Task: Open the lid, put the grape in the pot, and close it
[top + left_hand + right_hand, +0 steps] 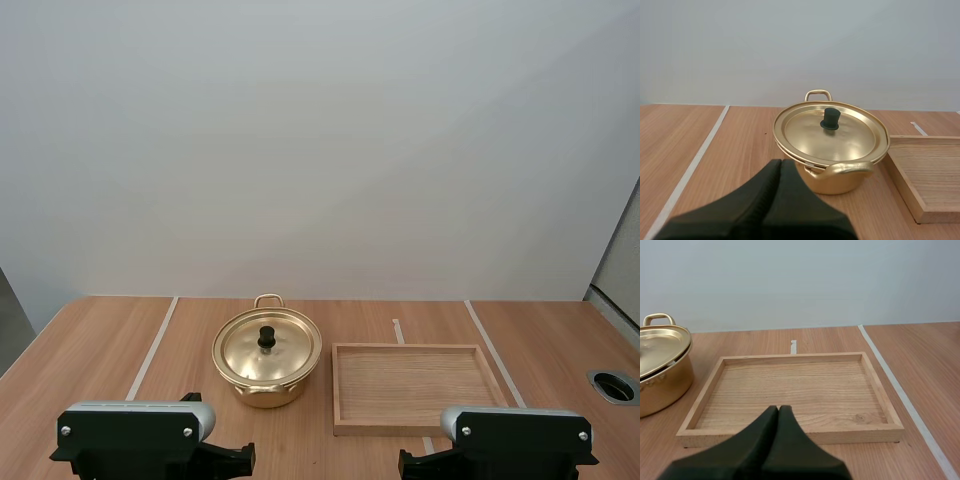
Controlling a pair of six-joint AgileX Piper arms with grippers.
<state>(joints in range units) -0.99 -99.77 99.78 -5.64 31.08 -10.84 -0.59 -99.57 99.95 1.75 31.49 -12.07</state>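
With the lid (pixel 267 345) seated on the gold pot (pixel 262 385) at lower centre and the wooden tray (pixel 415 385) bare, both my left gripper (pixel 781 165) and right gripper (pixel 778 411) pressed shut on nothing, the grape is either inside already or yet to arrive.

counter (pixel 90 350): light wood grain, marked with pale tape lines
pot (pixel 266 385): gold, lid (pixel 266 346) on, standing on the counter left of centre
wooden tray (pixel 415 386): flat on the counter at 3 o'clock from the pot, just beside it, not touching
round port (pixel 613 386): set into the counter at far 3 o'clock
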